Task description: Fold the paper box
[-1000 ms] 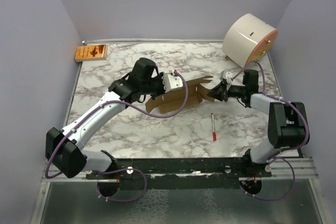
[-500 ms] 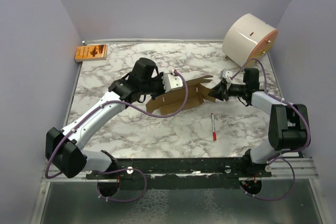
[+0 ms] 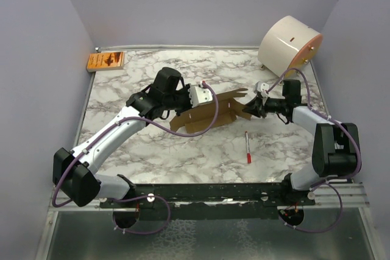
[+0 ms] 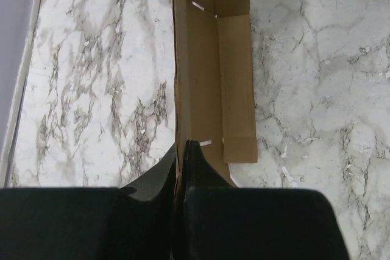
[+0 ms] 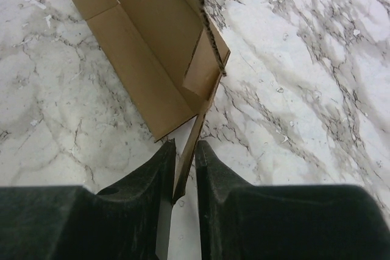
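Looking first at the top view, the paper box (image 3: 204, 117) lies near the middle of the marble worktop (image 3: 183, 156). It is a partly folded brown cardboard box with creased panels and notched flaps, and its long axis runs left to right between the two arms, so each arm has one end in reach. The left tool (image 3: 206, 100) is at its far-left part and the right tool (image 3: 248, 110) at its right end. A pen (image 3: 248, 147) lies apart on the near side. In the left wrist view, the left tool (image 4: 183, 150) is closed tight on a raised long edge of the paper box (image 4: 234, 77); the matte panels stretch straight away from it. In the right wrist view, the right tool (image 5: 184, 150) has a thin end flap of the paper box (image 5: 146, 47) between its fingers (image 5: 210, 175), but a small gap shows on one side, so I cannot tell if it really pinches. I judge that the coming fold turns about this long axis.
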`<state>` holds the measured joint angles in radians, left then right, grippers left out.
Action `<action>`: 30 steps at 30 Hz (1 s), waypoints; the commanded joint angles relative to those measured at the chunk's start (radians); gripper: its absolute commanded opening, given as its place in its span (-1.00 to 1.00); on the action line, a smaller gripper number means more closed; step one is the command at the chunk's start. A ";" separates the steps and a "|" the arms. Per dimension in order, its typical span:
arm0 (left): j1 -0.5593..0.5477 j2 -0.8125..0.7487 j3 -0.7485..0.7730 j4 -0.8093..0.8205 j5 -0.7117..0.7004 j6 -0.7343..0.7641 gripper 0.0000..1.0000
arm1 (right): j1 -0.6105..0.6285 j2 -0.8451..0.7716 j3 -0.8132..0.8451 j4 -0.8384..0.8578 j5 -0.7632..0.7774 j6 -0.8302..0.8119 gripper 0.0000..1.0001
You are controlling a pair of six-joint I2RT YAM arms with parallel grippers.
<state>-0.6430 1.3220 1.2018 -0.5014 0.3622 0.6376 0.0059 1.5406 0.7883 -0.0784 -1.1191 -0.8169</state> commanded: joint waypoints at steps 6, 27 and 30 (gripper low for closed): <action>-0.006 -0.008 0.006 0.021 0.023 -0.025 -1.00 | 0.003 -0.021 0.021 0.003 0.045 0.005 -0.98; 0.027 0.178 0.196 0.004 -0.056 0.028 -1.00 | 0.108 0.109 -0.037 0.753 0.304 0.586 -0.98; 0.053 0.218 0.213 0.003 -0.043 0.011 -1.00 | 0.111 0.154 -0.005 0.771 0.356 0.661 -0.98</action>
<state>-0.6174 1.4963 1.3788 -0.4889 0.3267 0.6342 0.1036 1.6440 0.7288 0.5503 -0.8680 -0.2974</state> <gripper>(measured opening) 0.018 0.017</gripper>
